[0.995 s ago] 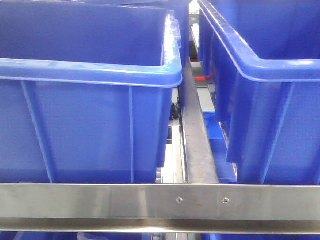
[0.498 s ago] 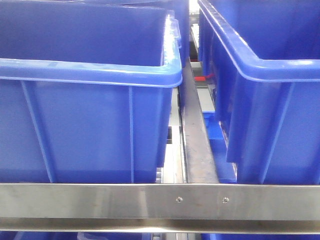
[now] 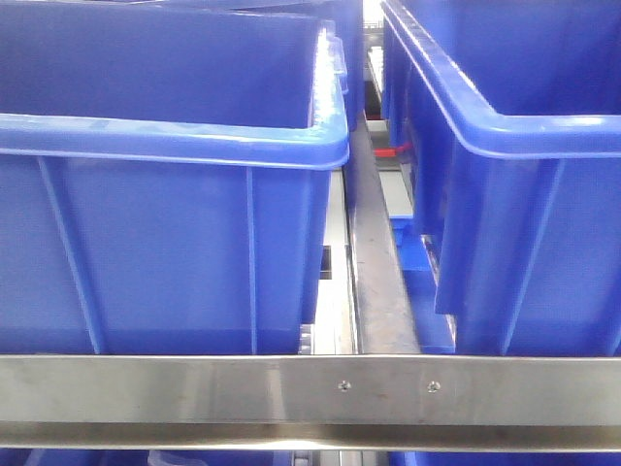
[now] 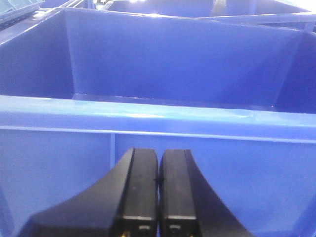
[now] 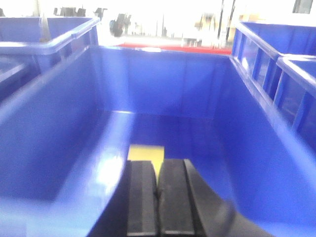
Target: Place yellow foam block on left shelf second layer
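Stage: early | yellow foam block (image 5: 146,152) seen lower centre in blue bin (image 5: 59,138), ungrasped | right gripper (image 5: 158,197) pressed together, empty | left gripper (image 4: 159,192) pressed together | grasp and shelving judged outstanding

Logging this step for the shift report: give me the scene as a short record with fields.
left pincer: shut, empty, facing the near wall of a blue bin
right pincer: shut, empty, above the inside of another blue bin
yellow foam block: on that bin's floor, just beyond the right pincer, partly hidden
front view: two blue bins behind a steel shelf rail; no arm visible
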